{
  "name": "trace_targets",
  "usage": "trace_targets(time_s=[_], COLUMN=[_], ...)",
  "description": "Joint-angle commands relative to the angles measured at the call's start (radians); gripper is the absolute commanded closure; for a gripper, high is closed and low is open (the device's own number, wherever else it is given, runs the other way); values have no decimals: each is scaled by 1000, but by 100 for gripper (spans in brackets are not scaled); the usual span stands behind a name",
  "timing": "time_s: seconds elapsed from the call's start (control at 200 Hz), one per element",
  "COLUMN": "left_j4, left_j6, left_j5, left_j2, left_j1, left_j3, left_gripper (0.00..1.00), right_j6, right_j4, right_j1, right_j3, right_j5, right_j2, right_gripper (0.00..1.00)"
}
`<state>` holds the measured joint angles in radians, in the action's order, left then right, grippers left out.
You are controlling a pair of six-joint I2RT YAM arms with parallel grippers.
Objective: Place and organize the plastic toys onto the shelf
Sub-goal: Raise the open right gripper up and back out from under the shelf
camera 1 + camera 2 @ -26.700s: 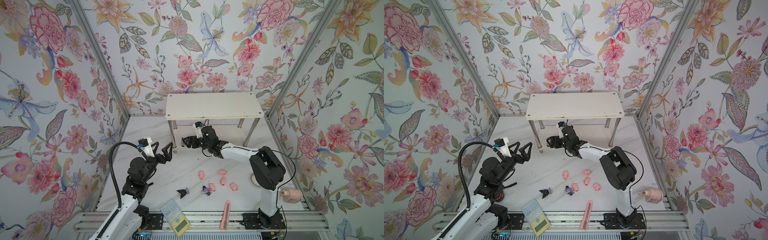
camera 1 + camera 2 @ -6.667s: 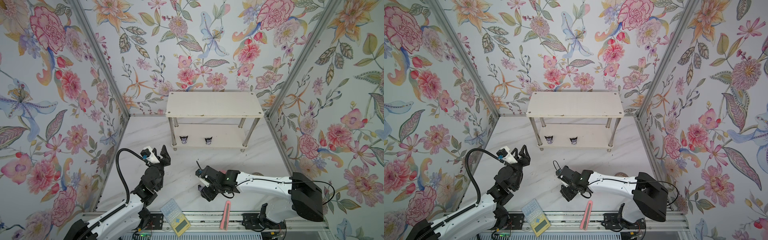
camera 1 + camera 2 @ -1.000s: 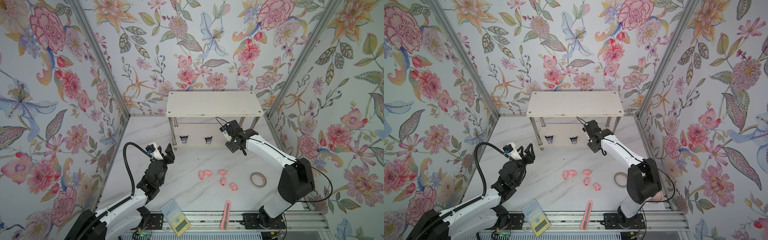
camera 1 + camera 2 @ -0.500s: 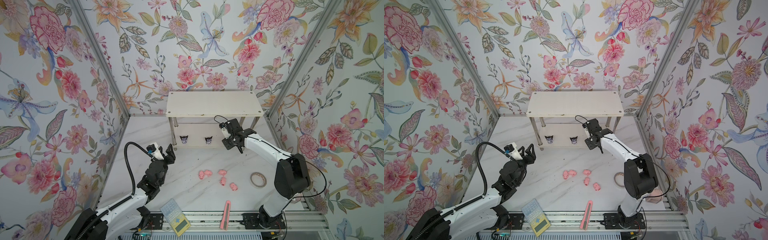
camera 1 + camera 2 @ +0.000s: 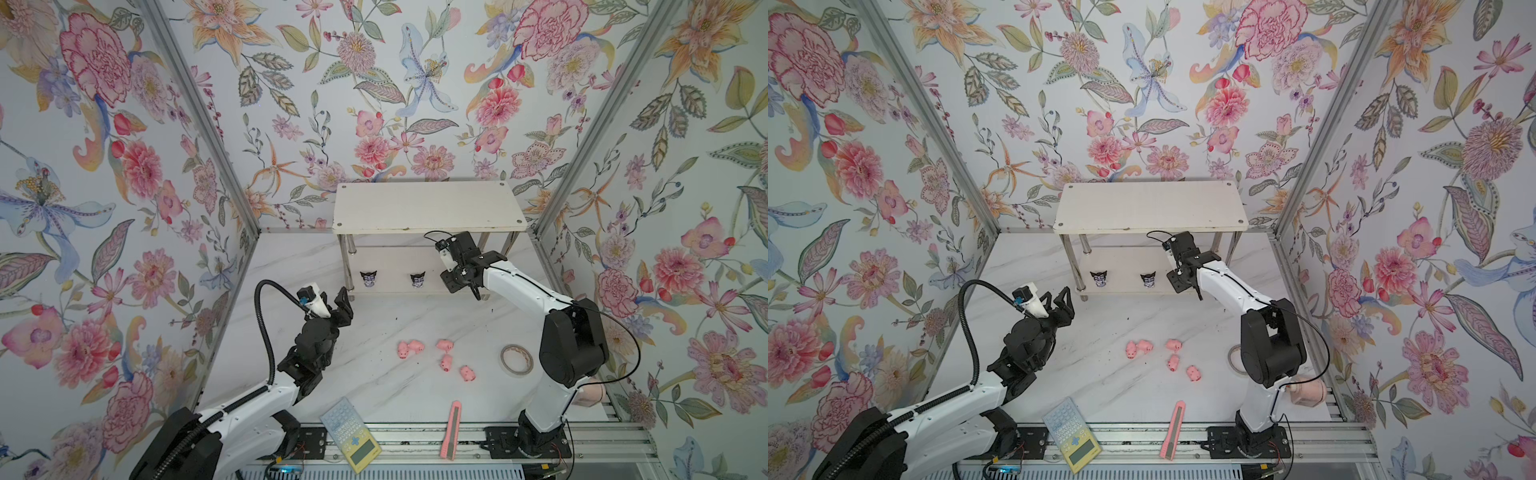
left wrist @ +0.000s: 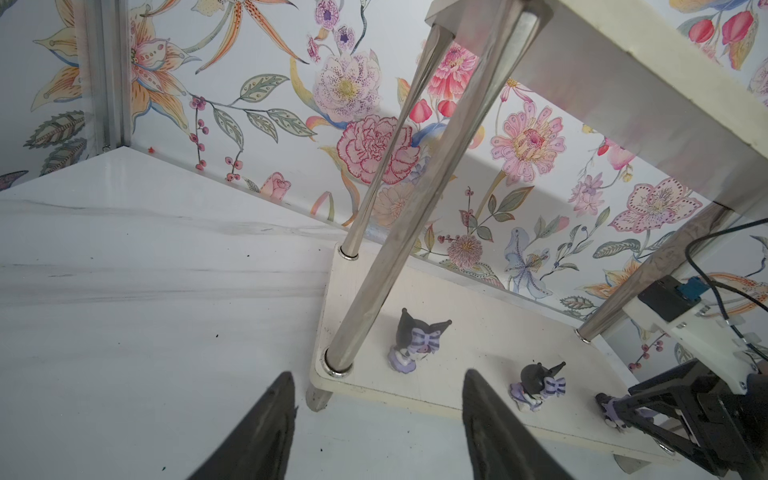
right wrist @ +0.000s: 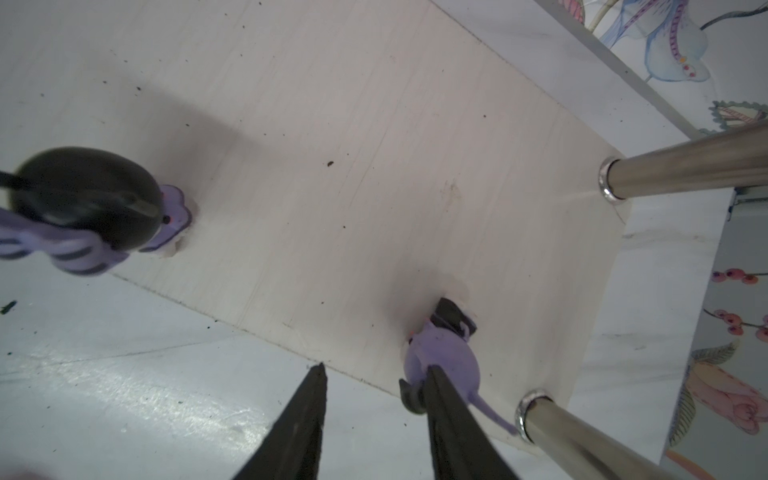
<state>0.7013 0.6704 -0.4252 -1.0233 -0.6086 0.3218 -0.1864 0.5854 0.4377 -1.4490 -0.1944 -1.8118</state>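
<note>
Plastic toys sit in two places. Two black-and-purple figurines (image 5: 368, 278) stand on the lower board (image 5: 392, 259) of the shelf (image 5: 428, 205). A third figurine (image 7: 444, 357), hidden under the right arm in both top views, lies tipped by the front right leg (image 7: 582, 440), its face unreadable. Right end effector (image 7: 376, 372) is spread, one finger (image 7: 449, 415) overlapping that toy; contact is unclear. Left end effector (image 6: 376, 378) is spread and empty before the front left leg (image 6: 395, 257). Five pink pigs (image 5: 445, 362) lie on the surface (image 5: 374, 382) near a tape roll (image 5: 516, 359).
</note>
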Motion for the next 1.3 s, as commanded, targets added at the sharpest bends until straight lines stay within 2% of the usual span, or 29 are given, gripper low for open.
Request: trace_targets(time_s=[0.0,0.285,0.756,1.141,1.296], left_j4=[14,8,7,7,9], left_j6=[-5,-2,7,12,12], left_j5=[5,6,19,37,43], left_j2=[-8,-4,0,-19,-30], left_j1=[10,10,10,10,9], left_j3=[29,33,33,51,60], left_gripper=[35,35,35,35,35], right_j6=[-10,-10,-12,0,40], right_j4=[-15,-14,-45,-61,-79], right_j1=[-14,-22,-32,-54,-59], right_j3=[-34,-26,44,86,139], right_j5=[-1,1,-54,-50,-2], right_j2=[-31,-41,47,108,171], right_gripper=[58,63,64,63,64])
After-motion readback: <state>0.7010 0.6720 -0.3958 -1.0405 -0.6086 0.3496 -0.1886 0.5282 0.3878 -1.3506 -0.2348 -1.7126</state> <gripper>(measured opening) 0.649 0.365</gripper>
